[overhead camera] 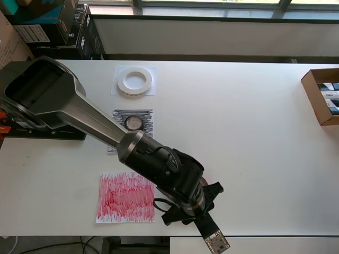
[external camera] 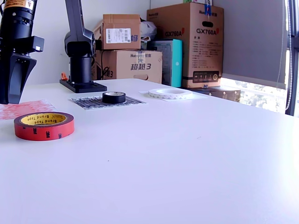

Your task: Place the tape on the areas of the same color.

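The red tape [external camera: 44, 125] lies flat on the white surface [external camera: 196, 154], just beside the red patch [overhead camera: 126, 197] and not on it. The black tape [overhead camera: 134, 123] sits on the black patch [overhead camera: 146, 116]. The white tape [overhead camera: 134, 81] sits on the white patch [overhead camera: 117, 87]. The claw [external camera: 14, 79] hangs above the red tape; its jaws are partly open.

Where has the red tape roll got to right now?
In the exterior view the red tape roll lies flat on the white table, low on the left, just right of the red patch and below the gripper.
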Controlling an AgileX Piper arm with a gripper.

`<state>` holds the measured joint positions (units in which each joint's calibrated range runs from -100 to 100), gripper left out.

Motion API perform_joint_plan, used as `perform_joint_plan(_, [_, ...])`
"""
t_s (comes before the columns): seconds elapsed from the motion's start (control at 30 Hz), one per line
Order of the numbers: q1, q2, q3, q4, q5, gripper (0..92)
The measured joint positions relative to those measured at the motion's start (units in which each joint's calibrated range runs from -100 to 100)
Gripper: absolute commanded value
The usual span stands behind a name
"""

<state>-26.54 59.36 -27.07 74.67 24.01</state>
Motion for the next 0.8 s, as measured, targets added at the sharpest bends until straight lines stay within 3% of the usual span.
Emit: perform_joint_plan(0.8, [1.72, -1.31, 5.74, 0.68, 2.51, 40.9])
